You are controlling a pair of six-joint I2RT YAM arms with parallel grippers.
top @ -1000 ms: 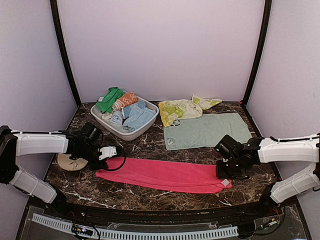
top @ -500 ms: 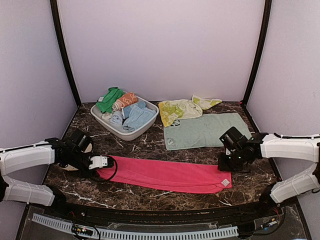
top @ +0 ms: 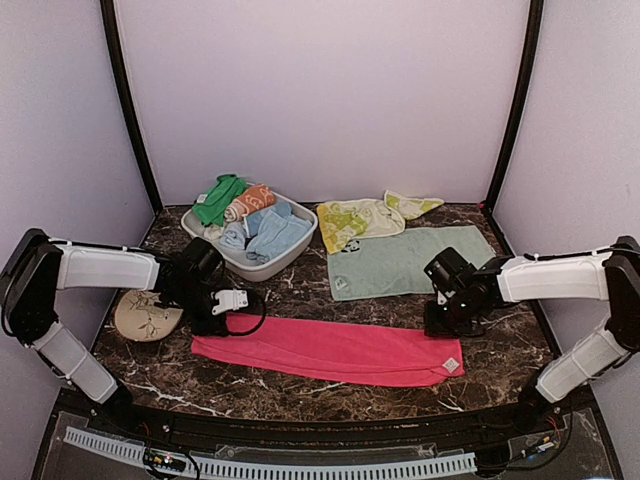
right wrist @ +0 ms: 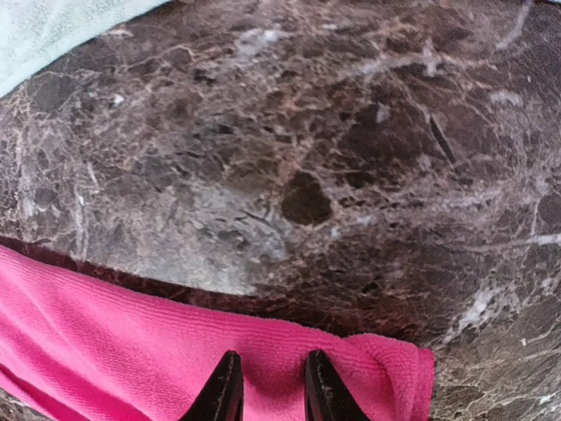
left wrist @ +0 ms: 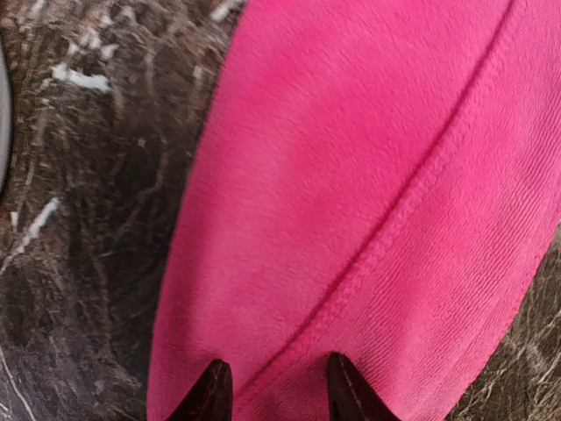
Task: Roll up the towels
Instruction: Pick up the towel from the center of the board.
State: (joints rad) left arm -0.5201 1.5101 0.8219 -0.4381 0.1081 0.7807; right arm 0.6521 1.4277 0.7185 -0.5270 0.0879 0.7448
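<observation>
Pink towel (top: 330, 350) spread flat along the front of the marble table (top: 300, 292), left claw (left wrist: 273, 393) parted and empty over its left end, right claw (right wrist: 273, 388) narrowly parted, empty, at its far right corner, mint towel (top: 415, 258) just behind

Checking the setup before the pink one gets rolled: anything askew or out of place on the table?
Only the yellow-lime towel at the back stands out. It lies rumpled, and its near corner seems to overlap the mint towel. The pink towel lies flat, slightly slanted. Nothing looks spilled or damaged.
</observation>
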